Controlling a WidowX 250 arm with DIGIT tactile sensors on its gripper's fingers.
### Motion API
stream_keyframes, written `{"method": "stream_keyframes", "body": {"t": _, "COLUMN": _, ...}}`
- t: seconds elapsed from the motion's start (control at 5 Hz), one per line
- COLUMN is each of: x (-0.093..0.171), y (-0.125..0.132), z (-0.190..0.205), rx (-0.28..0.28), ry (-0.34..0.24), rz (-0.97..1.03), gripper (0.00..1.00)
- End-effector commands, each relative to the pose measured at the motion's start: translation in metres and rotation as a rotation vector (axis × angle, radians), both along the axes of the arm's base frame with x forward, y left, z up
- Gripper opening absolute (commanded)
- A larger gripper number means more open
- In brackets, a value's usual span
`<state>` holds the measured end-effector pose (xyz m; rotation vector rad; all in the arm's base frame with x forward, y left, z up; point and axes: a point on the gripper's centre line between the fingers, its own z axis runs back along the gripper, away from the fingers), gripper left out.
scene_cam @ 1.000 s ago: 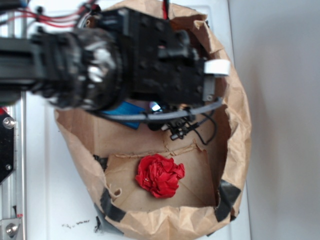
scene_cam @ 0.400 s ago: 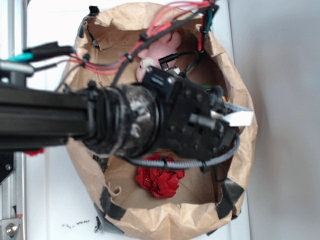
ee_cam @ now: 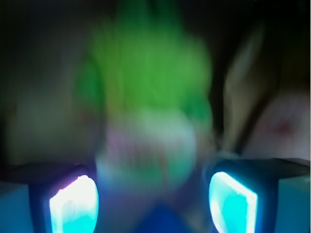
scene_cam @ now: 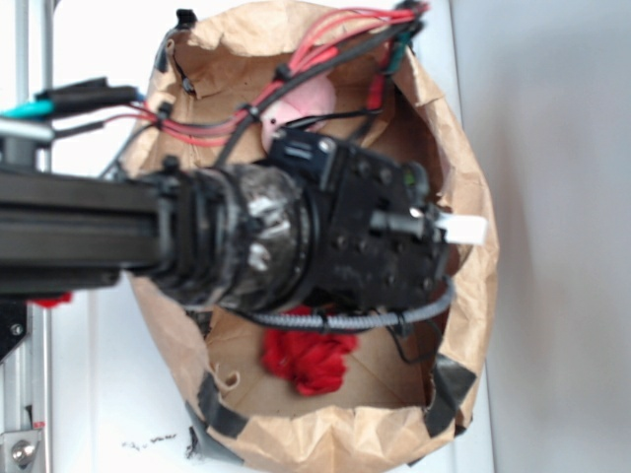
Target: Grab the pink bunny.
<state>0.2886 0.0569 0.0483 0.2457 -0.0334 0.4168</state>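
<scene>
The pink bunny (scene_cam: pixel 304 99) lies at the far side of the brown paper bag (scene_cam: pixel 463 197), partly behind red and black cables. My arm's black wrist (scene_cam: pixel 375 236) hangs over the bag's middle and hides the fingers in the exterior view. In the blurred wrist view my gripper (ee_cam: pixel 153 196) is open, its two glowing fingertips (ee_cam: pixel 73 204) wide apart. A green plush toy (ee_cam: pixel 150 77) fills the space just ahead of and between them. A pale pinkish shape (ee_cam: pixel 284 124) at the right edge may be the bunny, but the blur leaves it uncertain.
A red ruffled ball (scene_cam: pixel 306 360) lies on the bag's floor at the near side, its far edge under the arm. The crumpled bag walls ring the toys closely. Cables (scene_cam: pixel 296 59) stretch across the bag's far opening. A metal rail (scene_cam: pixel 25 394) runs along the left.
The arm swung from the bag's far part down over its middle, uncovering the bunny. Since then it has shifted slightly and still covers the far edge of the red ball.
</scene>
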Motion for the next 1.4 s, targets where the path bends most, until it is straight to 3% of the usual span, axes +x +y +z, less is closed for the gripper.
{"method": "stream_keyframes", "body": {"t": 0.0, "x": -0.008, "y": 0.029, "z": 0.052, "rx": -0.185, "ry": -0.095, "rz": 0.09, "gripper": 1.0}}
{"method": "stream_keyframes", "body": {"t": 0.2, "x": -0.014, "y": 0.041, "z": 0.05, "rx": -0.239, "ry": -0.148, "rz": 0.106, "gripper": 1.0}}
{"method": "stream_keyframes", "body": {"t": 0.4, "x": -0.013, "y": 0.05, "z": 0.034, "rx": -0.257, "ry": -0.155, "rz": 0.08, "gripper": 1.0}}
{"method": "stream_keyframes", "body": {"t": 0.8, "x": 0.005, "y": 0.054, "z": 0.013, "rx": -0.228, "ry": -0.135, "rz": 0.134, "gripper": 1.0}}
{"method": "stream_keyframes", "body": {"t": 1.2, "x": 0.011, "y": 0.033, "z": -0.01, "rx": -0.007, "ry": -0.194, "rz": 0.156, "gripper": 1.0}}
